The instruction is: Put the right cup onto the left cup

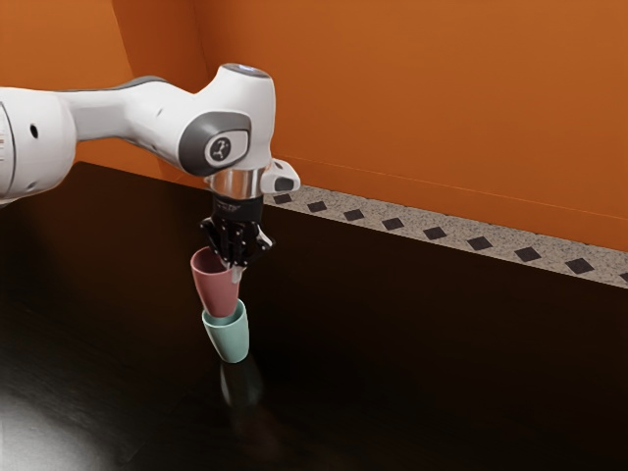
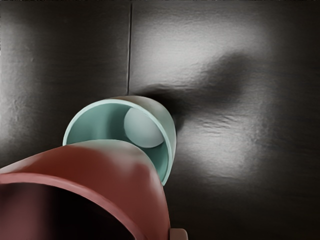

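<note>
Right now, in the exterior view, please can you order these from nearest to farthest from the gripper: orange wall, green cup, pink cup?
1. Pink cup: just under the gripper.
2. Green cup: lower, standing on the table.
3. Orange wall: in the background, beyond the table.

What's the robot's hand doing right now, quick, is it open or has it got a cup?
The hand: closed on the pink cup, holding it.
</note>
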